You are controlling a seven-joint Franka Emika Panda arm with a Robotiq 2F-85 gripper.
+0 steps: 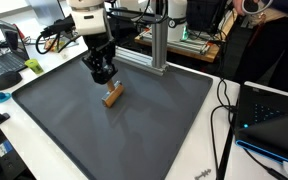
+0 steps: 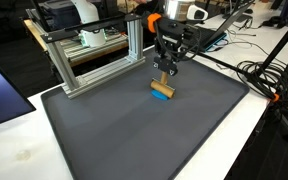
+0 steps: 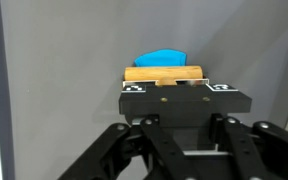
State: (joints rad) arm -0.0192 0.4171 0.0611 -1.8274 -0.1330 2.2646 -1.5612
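Gripper point(image 2: 167, 70): pointing straight down, jaws clamped on wooden block point(image 2: 164, 87) for a top grip.
Blue piece point(image 2: 161, 96): beneath block, resting on mat point(image 2: 134, 135).

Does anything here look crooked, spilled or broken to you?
Nothing is spilled or broken. The only slightly odd thing is the wooden block with a blue piece against it. It is in line with the edges of the grey mat, right at the tips of the gripper.
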